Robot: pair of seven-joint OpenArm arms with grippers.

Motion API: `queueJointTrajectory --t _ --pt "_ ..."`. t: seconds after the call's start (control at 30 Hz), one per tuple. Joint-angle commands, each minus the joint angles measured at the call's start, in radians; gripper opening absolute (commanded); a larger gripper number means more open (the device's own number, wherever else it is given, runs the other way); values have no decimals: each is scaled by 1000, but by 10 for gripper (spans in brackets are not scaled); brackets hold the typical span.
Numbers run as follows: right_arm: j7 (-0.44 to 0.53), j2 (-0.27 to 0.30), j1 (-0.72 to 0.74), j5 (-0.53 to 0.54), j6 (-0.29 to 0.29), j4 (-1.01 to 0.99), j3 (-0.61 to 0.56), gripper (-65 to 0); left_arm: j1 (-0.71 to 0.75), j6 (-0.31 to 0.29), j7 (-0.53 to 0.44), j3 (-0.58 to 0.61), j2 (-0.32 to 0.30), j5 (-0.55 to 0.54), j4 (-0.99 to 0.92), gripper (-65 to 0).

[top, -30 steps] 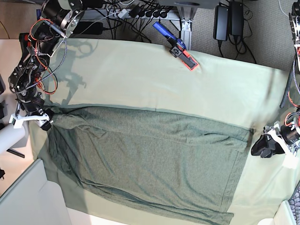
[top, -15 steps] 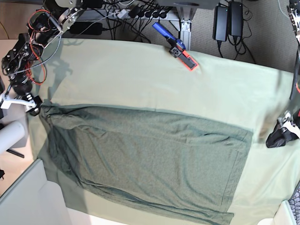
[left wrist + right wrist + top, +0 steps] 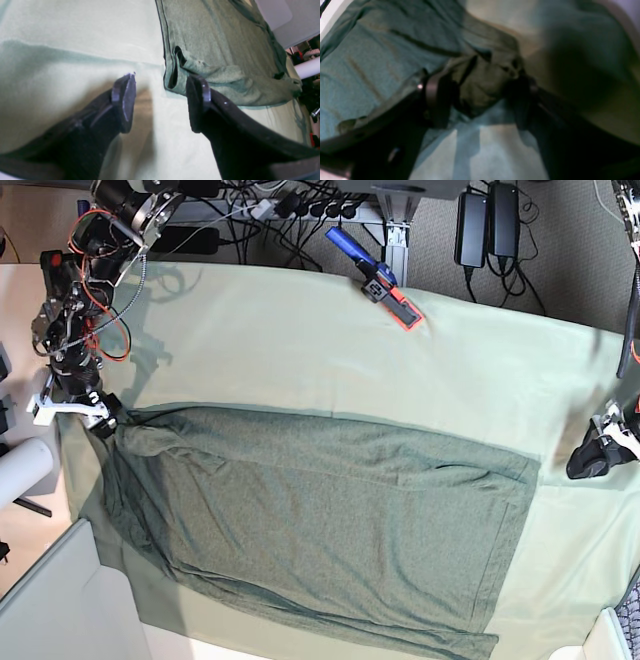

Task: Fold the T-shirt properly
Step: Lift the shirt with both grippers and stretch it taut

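Spread flat across the lower middle of the pale green table cloth: the T-shirt, dark olive, wrinkled, its upper edge folded into a long ridge. From the base view alone, no telling how either gripper stands; too small there.

Close up from the right wrist: right gripper open around a bunched corner of the T-shirt, cloth wadded between the dark fingers. Blurred and dim, so nothing finer to be read. In the base view, that same right gripper at the T-shirt's upper left corner, fabric lying on the table there.

Close up from the left wrist: left gripper released, jaws wide apart, bare cloth between them, one finger just beside the T-shirt's hemmed corner but apart from it. In the base view, left gripper off the T-shirt's right edge, resting over the table cloth.

Beyond the T-shirt toward the far edge of the table cloth: a blue-handled tool with a red tip. Past that edge, grey carpet, a power strip with tangled black cables, two black power bricks. Left of the T-shirt, a white cylinder on a light wood floor.
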Motion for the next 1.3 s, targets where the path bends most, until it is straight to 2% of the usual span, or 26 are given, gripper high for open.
queueJointTrajectory --t 0.0,0.2,0.23,0.3,0.4,0.43,0.6,0.73,0.87,1.1,1.27 --pt "25 19 29 11 7 14 2 -277 -8 -11 -18 -4 -16 -24 15 -293" --pt "25 9 66 6 7 13 0 -281 11 -11 -18 -4 -13 -34 15 -293" --pt "25 9 66 1 7 13 0 -302 11 -11 -18 -4 -10 -35 15 -293" --pt "25 9 66 -21 7 13 0 -408 11 -11 -18 -4 -2 -36 15 -293" --pt "26 9 63 -63 8 13 0 -639 11 -11 -18 -3 19 -35 15 -293" --pt "26 9 63 -69 8 13 0 -650 13 -11 -18 -3 27 -35 15 -293" --pt "25 9 63 -71 8 13 0 -650 10 -11 -54 -2 87 12 15 -293" --pt "18 9 63 -71 8 13 0 -650 -7 -11 -96 8 134 101 14 -292" --pt "14 9 63 -71 8 13 0 -650 -24 -11 -131 36 162 154 14 -264" --pt "10 9 55 -71 8 13 0 -650 -60 72 -169 90 169 243 3 -263" --pt "10 9 55 -70 8 13 0 -650 -100 74 -207 129 170 244 -93 -263"
